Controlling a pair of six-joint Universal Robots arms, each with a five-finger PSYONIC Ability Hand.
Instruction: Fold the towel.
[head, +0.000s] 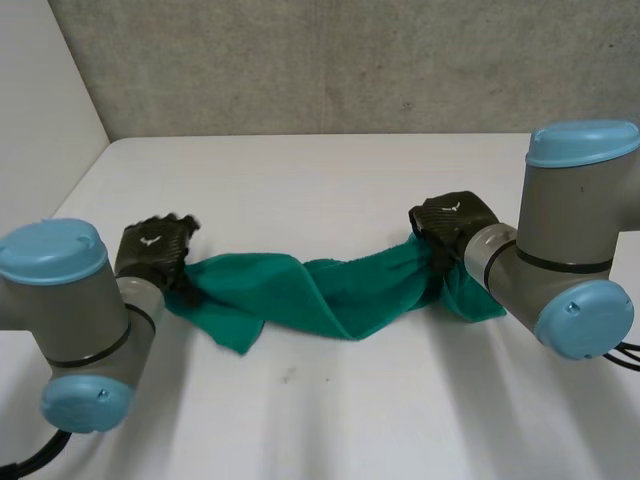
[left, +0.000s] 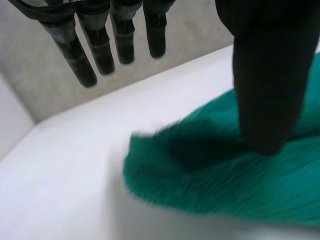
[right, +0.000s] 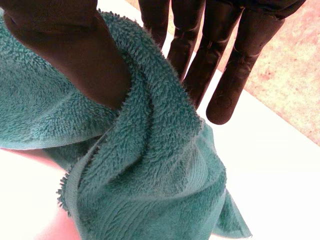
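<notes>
Two arms at the near edge of the table (head: 330, 180): left arm (head: 70, 330) and right arm (head: 570, 250).

Just beyond them, nearer that edge than the far one, one green terry towel (head: 300, 295). Not folded. Twisted along its length and strung roughly parallel to the near edge, with the mid-span sagging onto the table top.

Left hand (head: 152, 250) at the towel's left end. Fingers (left: 102, 47) straight, spread and held clear of the cloth. Thumb tip down on or just above the fabric; contact not confirmed. No pinch seen on this side.

Right hand (head: 455, 222) at the towel's right end, raised off the table top. Cloth bunched round the thumb (right: 75, 50) and caught between it and straight fingers, with a loose tail hanging beyond. Judged a pinch grip.

Further back, bare table top to the far edge, then a grey wall (head: 330, 60).

Progress: nothing completed. No fold laid, no edges aligned, no corners matched. Outstanding: untwist, spread flat, carry one end over onto the other, square up. Assessed as earliest stage, with all folding yet to do.
</notes>
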